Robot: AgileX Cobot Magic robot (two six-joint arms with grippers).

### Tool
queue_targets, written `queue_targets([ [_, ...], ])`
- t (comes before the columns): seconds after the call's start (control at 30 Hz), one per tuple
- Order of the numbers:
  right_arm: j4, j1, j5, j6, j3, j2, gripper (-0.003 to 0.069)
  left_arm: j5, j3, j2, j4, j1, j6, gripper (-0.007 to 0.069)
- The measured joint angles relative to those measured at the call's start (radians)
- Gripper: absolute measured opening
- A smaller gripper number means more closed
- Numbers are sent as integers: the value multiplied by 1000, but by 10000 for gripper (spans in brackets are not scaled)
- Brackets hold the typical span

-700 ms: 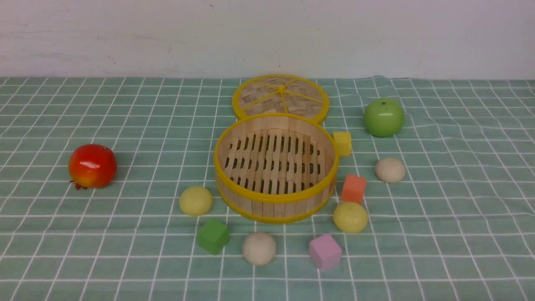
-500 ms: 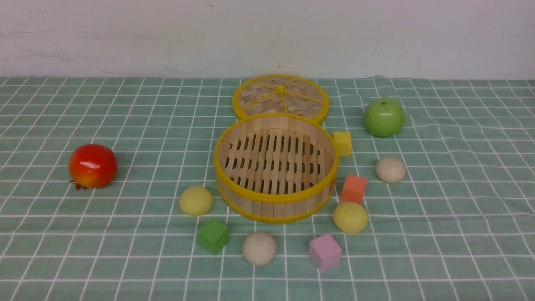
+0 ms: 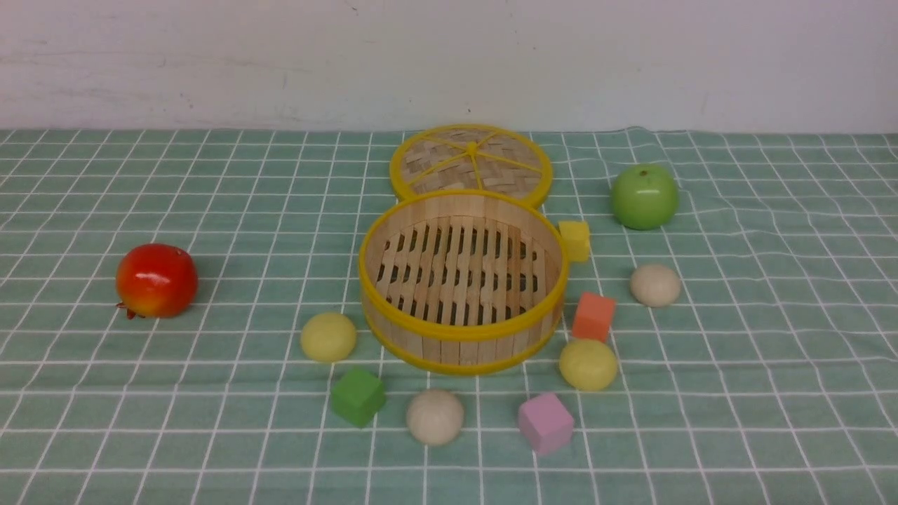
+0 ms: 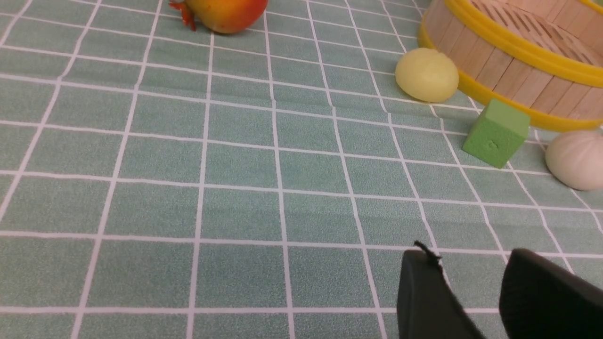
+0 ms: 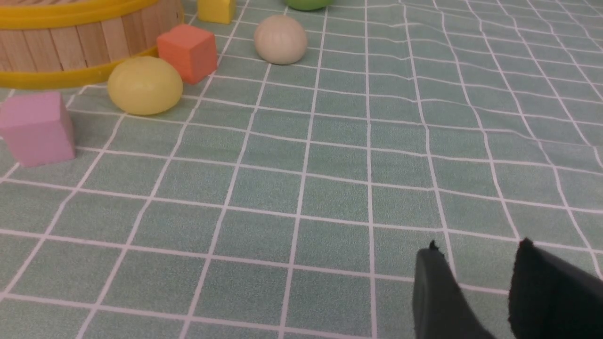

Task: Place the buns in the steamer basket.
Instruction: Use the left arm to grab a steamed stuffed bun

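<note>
The steamer basket [image 3: 459, 337] stands at the middle of the bench, its slatted bottom showing all over. The flat lid [image 3: 470, 163] lies just behind it toward the far edge. All four buns lie on the checked cloth [image 3: 772, 351], outside the basket.

The left yellow bun [image 3: 328, 337] sits just beside the basket's wall on the left-edge side. The right yellow bun [image 3: 588, 364] sits close to the wall on the right-edge side, just in front of the orange cube [image 3: 593, 316]. The front beige bun [image 3: 435, 416] lies toward the near edge, between the green cube [image 3: 358, 396] and the pink cube [image 3: 545, 422]. The far beige bun [image 3: 654, 285] lies further toward the right edge, apart from the basket, with the green apple [image 3: 644, 197] behind it. The yellow cube [image 3: 574, 240] sits just beside the basket's rim. The red fruit [image 3: 156, 280] rests alone toward the left edge.

Each gripper shows only in its own wrist view. The left gripper [image 4: 468, 256] is released – its two dark fingers stand apart with cloth showing in the gap, well apart from the left yellow bun. The right gripper [image 5: 478, 249] is released too, fingers parted over the cloth, well apart from the right yellow bun.
</note>
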Motion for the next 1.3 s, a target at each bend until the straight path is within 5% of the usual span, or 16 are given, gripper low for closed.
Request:
queue_targets([
  [0.7,0,0,0,0,0,0,240,-18,0,0,-23,0,-15,238],
  [1.07,0,0,0,0,0,0,240,-265,0,0,-508,0,-206,238],
  [1.3,0,0,0,0,0,0,240,-385,-3,0,-568,0,-166,220],
])
